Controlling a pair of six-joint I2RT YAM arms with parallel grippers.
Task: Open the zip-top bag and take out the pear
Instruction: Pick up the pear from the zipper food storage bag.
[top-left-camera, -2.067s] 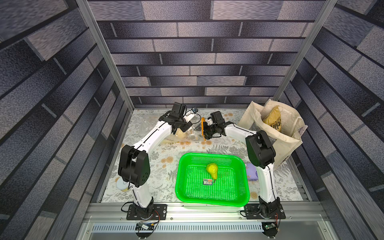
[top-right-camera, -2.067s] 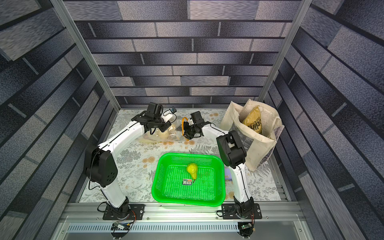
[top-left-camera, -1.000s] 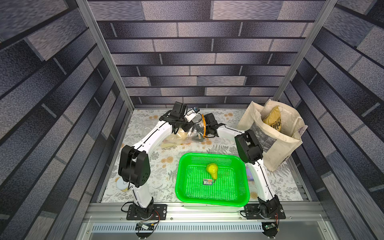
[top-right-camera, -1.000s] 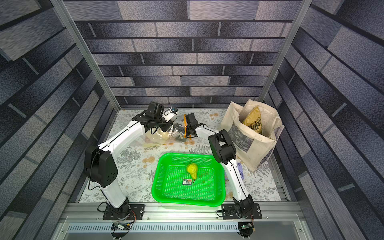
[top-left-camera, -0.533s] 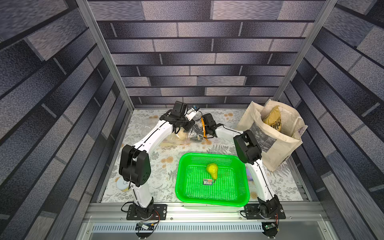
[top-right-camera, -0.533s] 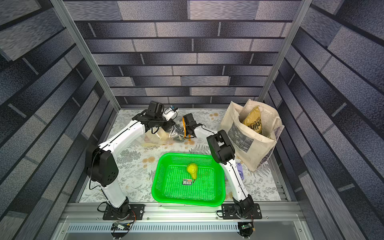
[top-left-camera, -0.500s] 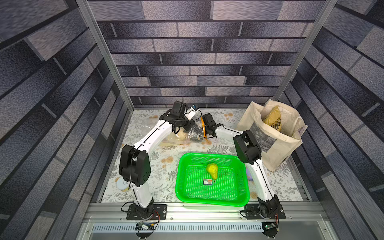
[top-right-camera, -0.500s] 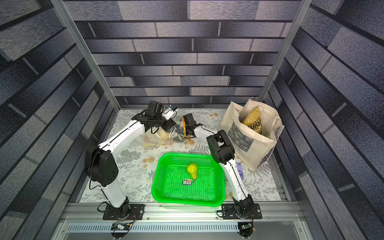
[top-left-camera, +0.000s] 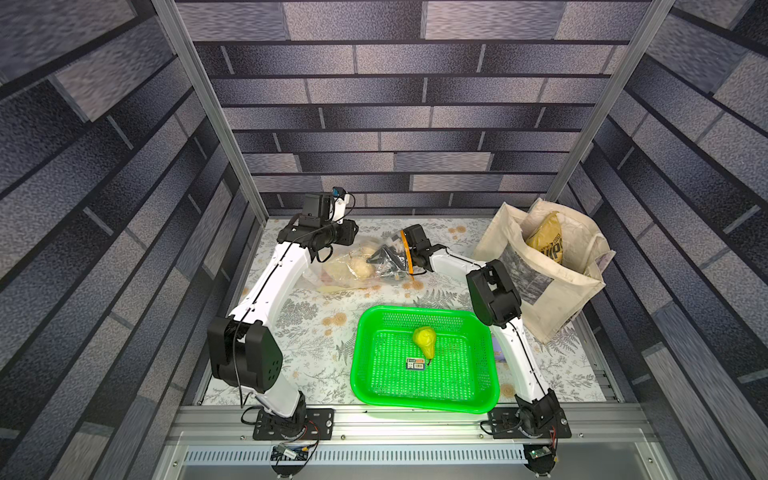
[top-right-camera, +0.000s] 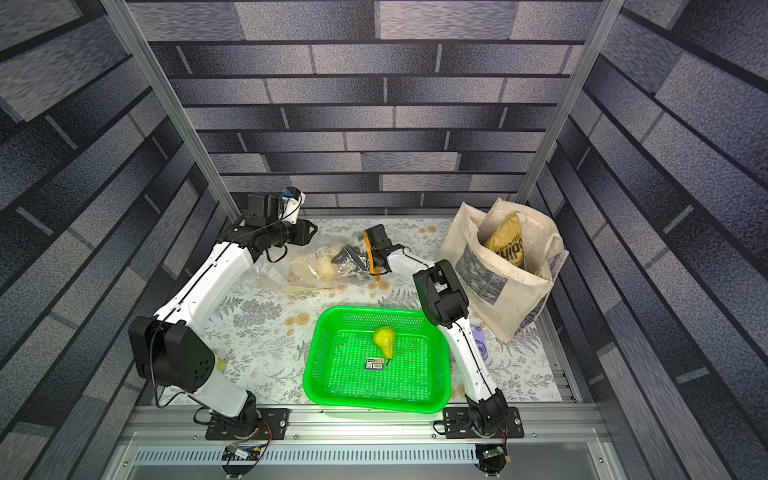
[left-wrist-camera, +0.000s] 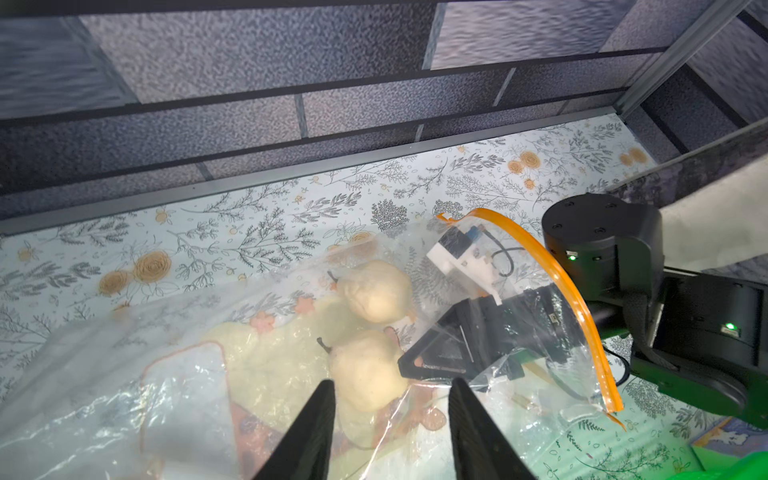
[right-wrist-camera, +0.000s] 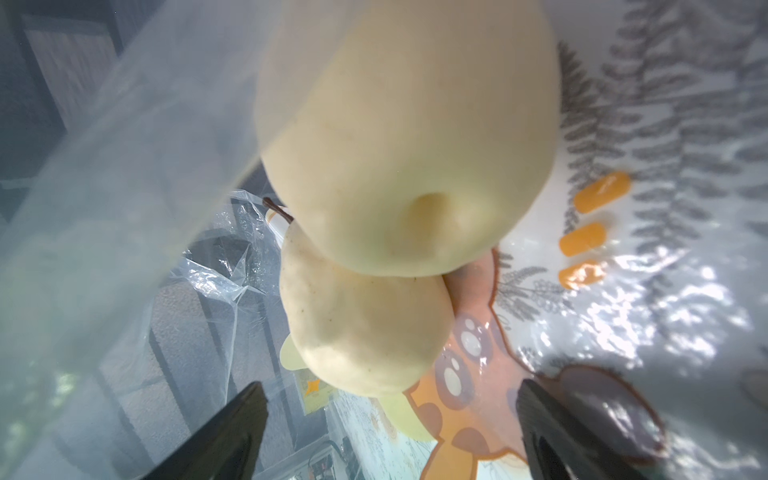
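Note:
The clear zip-top bag (top-left-camera: 345, 276) (top-right-camera: 299, 274) lies at the back of the table, its orange zip strip (top-left-camera: 409, 257) (left-wrist-camera: 557, 274) parted into an arch. Two pale pears (left-wrist-camera: 376, 291) (left-wrist-camera: 365, 376) lie inside it. My right gripper (right-wrist-camera: 389, 386) (top-left-camera: 382, 259) reaches in through the mouth, open, with the nearer pear (right-wrist-camera: 365, 324) just ahead of its fingertips and touching neither. My left gripper (left-wrist-camera: 392, 382) hovers open over the bag above a pear, holding nothing.
A green basket (top-left-camera: 424, 399) sits at the front centre with a yellow-green pear (top-left-camera: 424, 338) and a small label card (top-left-camera: 414, 364) in it. A cream tote (top-left-camera: 540, 282) with a chips packet (top-left-camera: 546, 243) stands at the right. The back wall is close behind the bag.
My left gripper has let go of the bag and opened. My right gripper has pushed further into the bag's mouth, towards the pears.

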